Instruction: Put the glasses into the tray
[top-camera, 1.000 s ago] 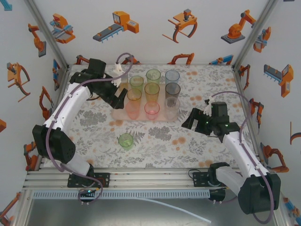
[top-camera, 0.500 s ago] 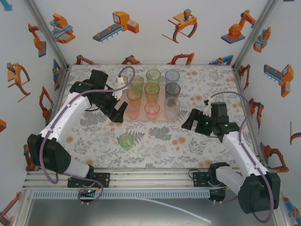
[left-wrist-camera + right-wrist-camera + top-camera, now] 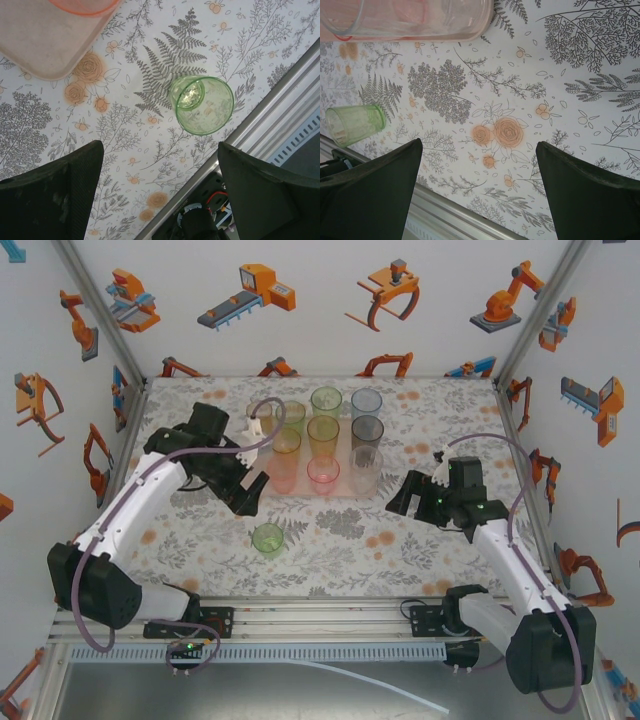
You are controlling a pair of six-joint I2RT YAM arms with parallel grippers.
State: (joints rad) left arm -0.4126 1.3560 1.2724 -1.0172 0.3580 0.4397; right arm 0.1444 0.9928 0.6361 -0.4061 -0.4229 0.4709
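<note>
Left hand hangs wide and empty near the green glass, left of centre on the tabletop; light, slick, thin plastic (likely flexes), so pinch its wall gently.

no legible text or labels

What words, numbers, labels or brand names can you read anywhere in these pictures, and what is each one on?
No text, number or brand can be read.
On the walls: cartoon drawings of robot arms, no lettering.
On the tabletop: a floral print, no words.
On the tray: plain pink, no label.
On the green tumbler: plain, no mark visible.
</note>
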